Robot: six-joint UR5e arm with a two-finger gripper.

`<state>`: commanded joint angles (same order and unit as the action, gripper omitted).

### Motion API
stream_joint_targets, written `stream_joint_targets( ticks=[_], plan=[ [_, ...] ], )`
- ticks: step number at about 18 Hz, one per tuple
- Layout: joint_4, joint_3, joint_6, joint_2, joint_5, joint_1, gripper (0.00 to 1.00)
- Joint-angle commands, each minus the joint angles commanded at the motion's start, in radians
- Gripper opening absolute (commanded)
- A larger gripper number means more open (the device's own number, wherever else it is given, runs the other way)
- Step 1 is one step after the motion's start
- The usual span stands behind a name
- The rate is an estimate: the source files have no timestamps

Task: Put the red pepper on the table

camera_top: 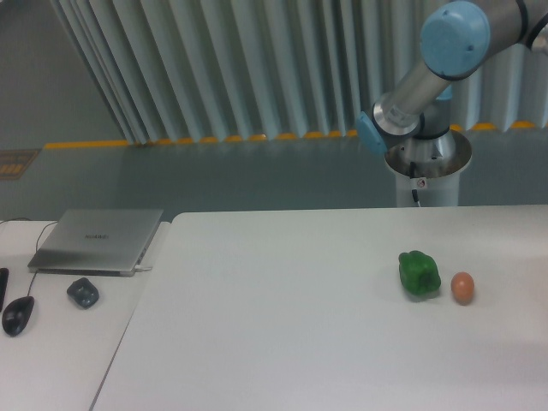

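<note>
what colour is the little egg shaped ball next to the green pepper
Orange ball, seen in the fixed camera view, just right of the green pepper.

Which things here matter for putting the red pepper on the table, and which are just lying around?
Job: the table. The red pepper and the gripper are out of view; only the arm shows.

Lying about: green pepper, orange ball, laptop, mouse, small dark object.

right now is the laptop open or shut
Shut: the laptop lies flat on the desk with its lid down, no screen showing.

arm [445, 51] cut off at top right edge, end effector out of frame, table [282, 342] cropped at bottom and right
</note>
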<state>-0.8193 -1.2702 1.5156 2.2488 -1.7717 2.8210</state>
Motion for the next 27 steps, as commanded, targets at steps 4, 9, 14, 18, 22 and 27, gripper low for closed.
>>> stream_joint_targets(
  ticks=[4, 9, 14, 18, 22, 27],
  plan=[
    [0.026, 0.021, 0.000, 0.032, -0.002, 0.002, 1.00],
    [0.025, 0.020, -0.008, 0.043, -0.003, -0.002, 1.00],
    [0.026, 0.020, -0.011, 0.061, -0.003, -0.003, 1.00],
    [0.026, 0.020, -0.009, 0.071, -0.003, -0.003, 1.00],
    [0.025, 0.009, -0.005, 0.066, -0.006, -0.006, 0.76],
    [0.020, -0.015, 0.006, 0.043, -0.005, -0.008, 0.51]
  ],
)
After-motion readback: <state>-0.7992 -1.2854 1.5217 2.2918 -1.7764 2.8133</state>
